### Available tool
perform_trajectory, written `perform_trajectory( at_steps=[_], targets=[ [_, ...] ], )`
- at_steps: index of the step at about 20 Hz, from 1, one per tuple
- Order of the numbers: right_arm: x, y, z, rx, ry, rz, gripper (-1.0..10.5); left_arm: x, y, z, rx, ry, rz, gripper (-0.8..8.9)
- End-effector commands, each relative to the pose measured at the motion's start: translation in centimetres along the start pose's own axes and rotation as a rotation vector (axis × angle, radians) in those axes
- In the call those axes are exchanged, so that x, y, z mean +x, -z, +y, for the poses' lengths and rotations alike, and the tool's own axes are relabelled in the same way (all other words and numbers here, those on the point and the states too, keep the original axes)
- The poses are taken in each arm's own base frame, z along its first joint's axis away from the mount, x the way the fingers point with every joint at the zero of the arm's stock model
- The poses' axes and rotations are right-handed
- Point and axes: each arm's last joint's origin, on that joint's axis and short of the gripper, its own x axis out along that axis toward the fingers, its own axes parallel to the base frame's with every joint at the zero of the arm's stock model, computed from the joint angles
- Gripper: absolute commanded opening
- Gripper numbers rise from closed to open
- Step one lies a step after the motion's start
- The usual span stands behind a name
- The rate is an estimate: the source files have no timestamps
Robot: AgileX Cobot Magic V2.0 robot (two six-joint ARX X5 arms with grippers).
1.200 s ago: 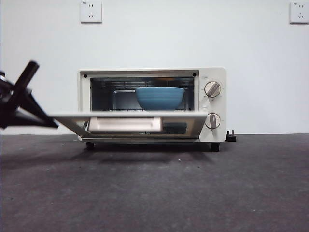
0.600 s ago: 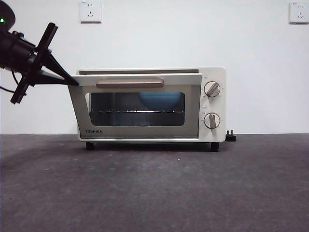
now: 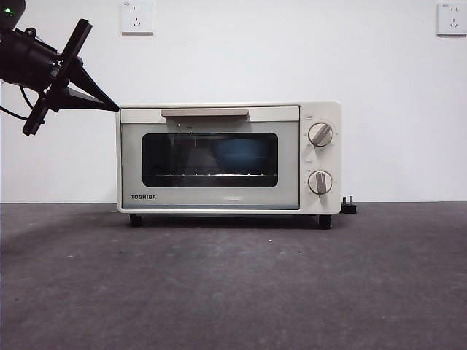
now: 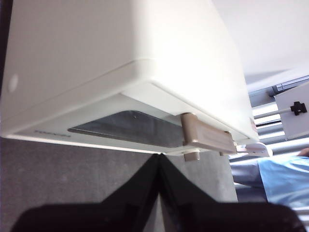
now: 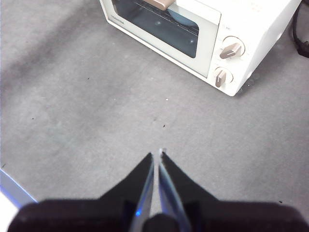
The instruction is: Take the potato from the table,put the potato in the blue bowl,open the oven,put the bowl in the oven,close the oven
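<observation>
The cream-white oven (image 3: 219,157) stands on the dark grey table (image 3: 233,292) with its glass door shut flush. Through the glass the blue bowl (image 3: 244,154) shows dimly on the wire rack. The potato is hidden. My left gripper (image 3: 113,108) is shut, its tip at the door's top left corner. In the left wrist view that gripper (image 4: 159,157) points at the oven's lower front edge, short of the beige handle (image 4: 207,140). My right gripper (image 5: 157,154) is shut on nothing and hangs over bare table in front of the oven (image 5: 203,29).
Two round knobs (image 3: 321,134) sit on the oven's right panel. A black plug (image 3: 349,206) lies by its right rear foot. Wall sockets (image 3: 137,16) are high on the white wall. A person in blue (image 4: 285,179) stands beyond the oven.
The oven door has swung up from partly open to fully shut, with my left gripper rising along its left corner. The bowl now shows only through the glass.
</observation>
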Motion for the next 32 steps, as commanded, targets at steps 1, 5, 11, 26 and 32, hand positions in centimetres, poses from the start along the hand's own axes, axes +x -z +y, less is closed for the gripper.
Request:
perform_trajectory(
  at_steps=[1,5,11,26,32],
  targets=[
    [0.2,0.3,0.0,0.009,-0.007,0.018,0.2,0.0,0.2,-0.1,0.000,0.032,0.034,-0.08],
    [0.1,0.6,0.1,0.017,-0.013,0.052,0.3,-1.7,1.7,-2.0,0.094,-0.011,0.102,-0.08],
    [0.1,1.1,0.2,0.031,-0.023,0.100,0.3,-10.1,7.0,-10.1,0.504,-0.387,0.005,-0.08],
    [0.1,1.0,0.2,0.027,-0.017,0.089,0.3,-19.7,13.8,-15.7,0.704,-0.414,-0.193,-0.04],
    [0.1,1.0,0.2,0.027,-0.017,0.090,0.3,-17.6,12.2,-14.8,0.764,-0.470,-0.139,-0.04]
  ],
)
